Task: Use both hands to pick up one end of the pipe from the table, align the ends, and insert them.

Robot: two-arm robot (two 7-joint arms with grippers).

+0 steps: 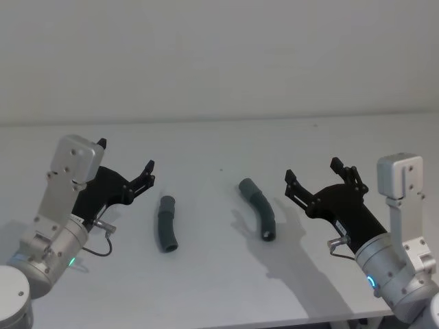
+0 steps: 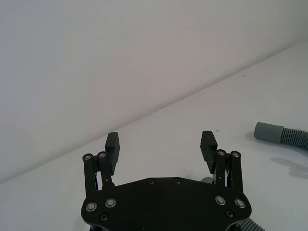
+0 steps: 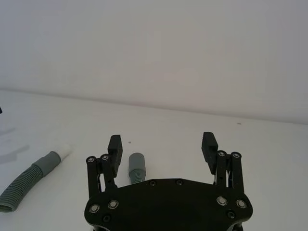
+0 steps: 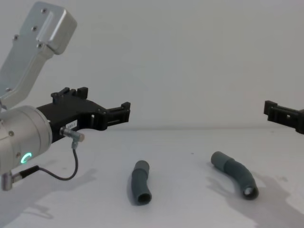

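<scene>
The left gripper (image 1: 126, 155) and right gripper (image 1: 313, 169) are hovering wide open and empty. They are flanking the left pipe piece (image 1: 165, 224) and right pipe piece (image 1: 258, 206), which are lying apart on the table (image 1: 219, 291).

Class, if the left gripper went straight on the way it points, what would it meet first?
Nothing nearby: the open left gripper aims over bare table towards the back wall. The left pipe piece and right pipe piece lie off its line. Depth unclear.

Raised at the left, left gripper (image 1: 125, 154) angled forward and inward, jaws spread wide. Mirrored at the right, right gripper (image 1: 313, 169), jaws equally wide apart. Behind them, silver left arm (image 1: 65, 185) and right arm (image 1: 401, 205), bent upward.
</scene>
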